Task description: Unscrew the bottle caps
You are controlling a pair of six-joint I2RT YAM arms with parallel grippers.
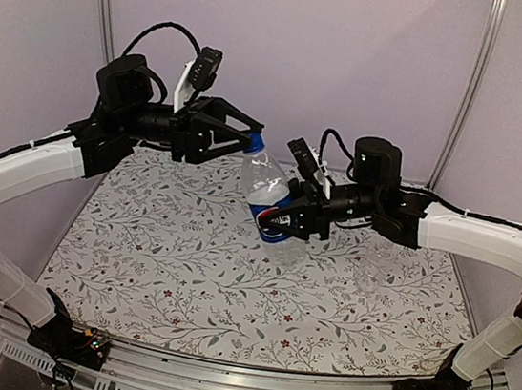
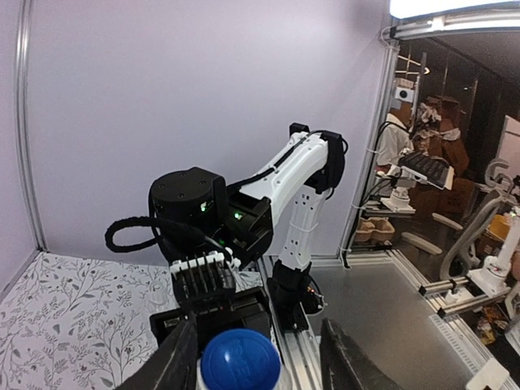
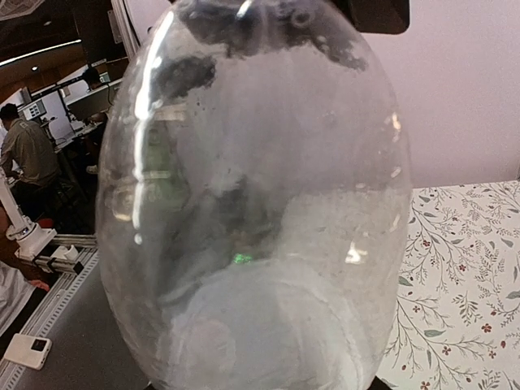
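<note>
— What kind of place is shown?
— A robotics lab: a floral-covered worktop (image 1: 183,271) is enclosed by aluminium posts (image 1: 102,1), and other robot rigs (image 2: 491,264) and a person (image 3: 28,154) are seen beyond.

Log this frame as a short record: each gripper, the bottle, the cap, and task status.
left gripper: open, fingers either side of the blue cap, not clamped
right gripper: shut on the bottle, low on its body
bottle: tilted, held up over the table
blue cap: on the bottle's neck
task status: cap not yet off
</note>
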